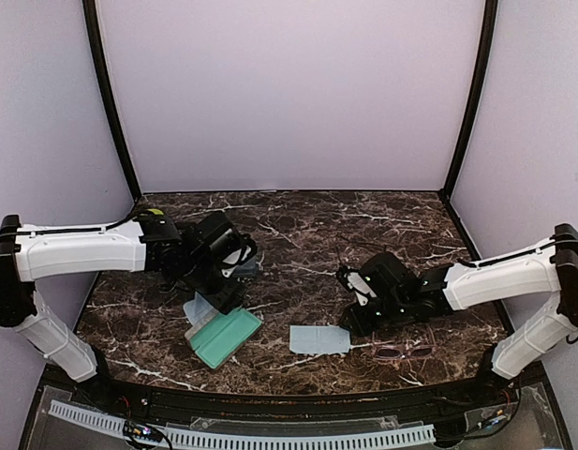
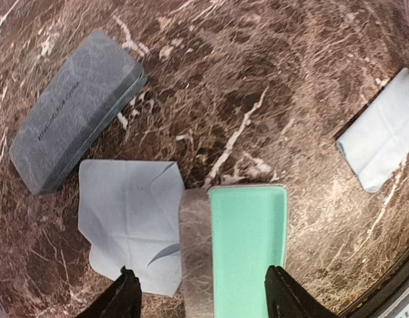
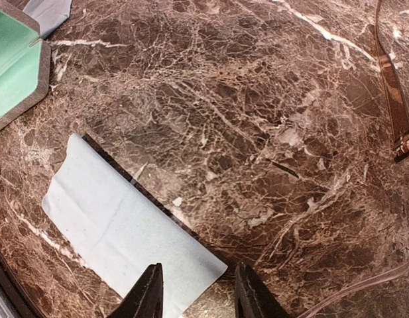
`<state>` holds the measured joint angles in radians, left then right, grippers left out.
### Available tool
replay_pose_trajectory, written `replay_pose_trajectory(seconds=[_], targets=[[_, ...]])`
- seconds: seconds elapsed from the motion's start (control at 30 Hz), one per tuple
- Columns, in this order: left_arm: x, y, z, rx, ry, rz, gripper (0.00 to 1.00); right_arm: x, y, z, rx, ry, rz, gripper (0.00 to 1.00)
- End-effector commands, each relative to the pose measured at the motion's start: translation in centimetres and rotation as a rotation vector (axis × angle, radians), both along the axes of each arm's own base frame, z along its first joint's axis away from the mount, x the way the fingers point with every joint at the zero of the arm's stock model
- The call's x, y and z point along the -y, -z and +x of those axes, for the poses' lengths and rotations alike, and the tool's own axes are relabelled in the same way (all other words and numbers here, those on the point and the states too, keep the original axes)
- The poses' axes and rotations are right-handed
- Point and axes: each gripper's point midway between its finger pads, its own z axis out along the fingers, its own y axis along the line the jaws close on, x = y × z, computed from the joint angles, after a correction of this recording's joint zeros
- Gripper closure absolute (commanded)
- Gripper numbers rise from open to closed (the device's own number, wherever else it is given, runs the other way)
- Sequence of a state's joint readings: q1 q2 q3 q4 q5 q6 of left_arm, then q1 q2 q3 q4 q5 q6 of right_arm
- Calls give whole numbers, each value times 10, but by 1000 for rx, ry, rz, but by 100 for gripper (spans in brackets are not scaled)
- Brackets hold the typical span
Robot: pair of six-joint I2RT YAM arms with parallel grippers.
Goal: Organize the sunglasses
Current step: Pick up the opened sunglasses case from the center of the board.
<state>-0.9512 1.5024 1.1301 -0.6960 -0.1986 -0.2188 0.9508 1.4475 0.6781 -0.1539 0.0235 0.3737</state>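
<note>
Neither pair cased yet. Pink-framed sunglasses (image 1: 406,352) lay on counter (image 1: 298,225), front right. Of brown-framed sunglasses (image 3: 392,86), only temple showed. Green-lined case (image 2: 249,245) sat open, empty. Left jaws stood wide over it, gripping nothing. Right jaws were part-open, empty, above cloth (image 3: 118,238).

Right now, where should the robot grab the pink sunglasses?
Probably at the bridge between the two lenses of the pink sunglasses, coming straight down from above. They lie flat on the table, so the sides offer little to pinch, while the thin bridge should fit between the jaws.
</note>
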Motion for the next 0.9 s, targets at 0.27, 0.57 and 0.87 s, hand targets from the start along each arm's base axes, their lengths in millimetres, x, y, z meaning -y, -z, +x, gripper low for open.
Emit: replay_pose_trajectory(seconds=[0.27, 0.57, 0.87], targets=[[-10, 38, -1, -120, 49, 160, 61, -2, -3, 7, 16, 9, 26, 66], [6, 34, 13, -94, 90, 171, 79, 4, 1, 8, 15, 25, 29, 68], [36, 26, 33, -41, 183, 171, 87, 10, 0, 10, 21, 40, 33, 70]])
